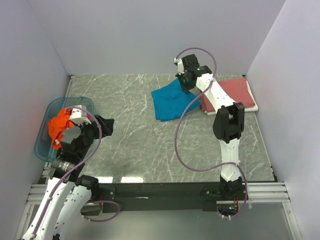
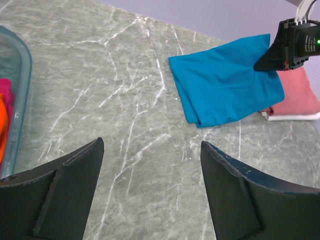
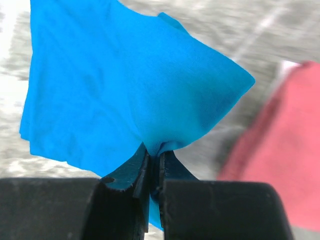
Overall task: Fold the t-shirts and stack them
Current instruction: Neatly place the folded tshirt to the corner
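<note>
The teal blue t-shirt (image 1: 170,102) lies folded at the back middle of the table, its right corner pulled up. My right gripper (image 3: 155,152) is shut on that corner, with teal cloth (image 3: 125,85) bunched between the jaws. Just to its right lies the dusty red t-shirt (image 1: 235,90), folded flat. The bright orange t-shirt (image 1: 60,125) is crumpled in the blue tub (image 1: 42,132) at the left. My left gripper (image 2: 151,145) hangs open over bare table beside the tub, with nothing between its fingers.
A white layer (image 1: 250,108) shows under the red t-shirt's front edge. A bit of pink cloth (image 2: 5,90) lies in the tub with the orange t-shirt. Pale walls close the table at the back and on both sides.
</note>
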{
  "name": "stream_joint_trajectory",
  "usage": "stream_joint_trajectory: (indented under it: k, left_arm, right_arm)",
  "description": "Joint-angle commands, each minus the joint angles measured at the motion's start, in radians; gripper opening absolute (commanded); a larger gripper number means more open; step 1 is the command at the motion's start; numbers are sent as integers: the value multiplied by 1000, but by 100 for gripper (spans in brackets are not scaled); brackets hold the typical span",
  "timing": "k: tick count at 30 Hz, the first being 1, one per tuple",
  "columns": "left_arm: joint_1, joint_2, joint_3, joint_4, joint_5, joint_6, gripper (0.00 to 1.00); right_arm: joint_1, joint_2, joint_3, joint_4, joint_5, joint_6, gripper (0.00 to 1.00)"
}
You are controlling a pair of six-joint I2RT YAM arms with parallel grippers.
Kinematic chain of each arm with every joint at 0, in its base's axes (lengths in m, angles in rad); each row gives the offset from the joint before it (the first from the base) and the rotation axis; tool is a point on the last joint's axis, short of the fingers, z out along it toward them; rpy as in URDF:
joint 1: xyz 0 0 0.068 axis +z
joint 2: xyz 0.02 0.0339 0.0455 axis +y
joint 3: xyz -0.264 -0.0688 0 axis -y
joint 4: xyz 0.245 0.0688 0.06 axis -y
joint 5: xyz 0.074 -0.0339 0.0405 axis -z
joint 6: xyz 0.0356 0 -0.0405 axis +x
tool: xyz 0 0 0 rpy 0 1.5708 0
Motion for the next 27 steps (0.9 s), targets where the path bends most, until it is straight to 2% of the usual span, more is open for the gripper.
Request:
stream_joint_trajectory:
  k: [1, 12, 27]
  left_arm:
    - [2, -17, 1, 36, 39, 15, 84]
    - [2, -34, -1, 40, 48, 18, 84]
    - [2, -29, -1, 43, 68, 23, 84]
  right_arm:
    - [8, -58, -18, -3, 171, -67, 0]
    - [6, -175, -89, 40, 333, -148, 0]
    - [-38, -264, -93, 65, 408, -225, 0]
